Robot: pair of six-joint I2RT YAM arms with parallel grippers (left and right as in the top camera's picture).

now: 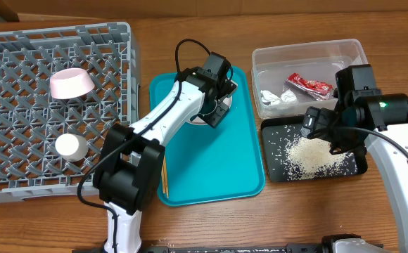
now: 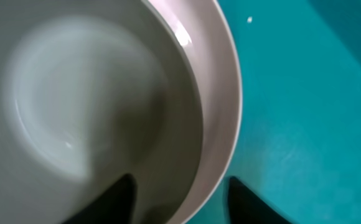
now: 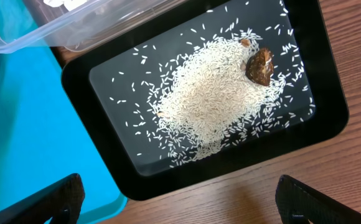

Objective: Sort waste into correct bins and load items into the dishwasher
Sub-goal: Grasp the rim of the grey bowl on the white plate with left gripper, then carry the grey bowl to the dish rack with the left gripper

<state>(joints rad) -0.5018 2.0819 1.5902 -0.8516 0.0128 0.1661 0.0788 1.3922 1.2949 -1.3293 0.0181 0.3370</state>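
Wooden table (image 1: 295, 218), seen from above: a large square grey plastic dish rack (image 1: 21, 70) on the left holds a shallow pink bowl (image 1: 72, 83) and a small white cup (image 1: 71, 146), well apart on the lattice floor. At centre lies a flat teal tray (image 1: 211, 161), with thin wooden chopsticks (image 1: 164, 176) along its left edge. On the tray's far end, a grey-green bowl (image 2: 75, 93) appears to sit on a round white plate (image 2: 227, 93).

The left gripper (image 2: 180, 180) straddles their rim, one finger inside the bowl and the other outside over the teal tray. Whether the fingers press on the rim cannot be told.

At right, a clear rectangular plastic tub (image 1: 309, 53) contains a shiny red wrapper (image 1: 309, 86) and a crumpled white napkin (image 1: 273, 97). Just in front of it, a shallow black rectangular tray (image 3: 75, 93) carries loose white rice grains (image 3: 211, 99) and a small brown food scrap (image 3: 259, 65) at the heap's edge. The right gripper (image 3: 179, 180) hovers over this tray, fingers spread wide and empty.
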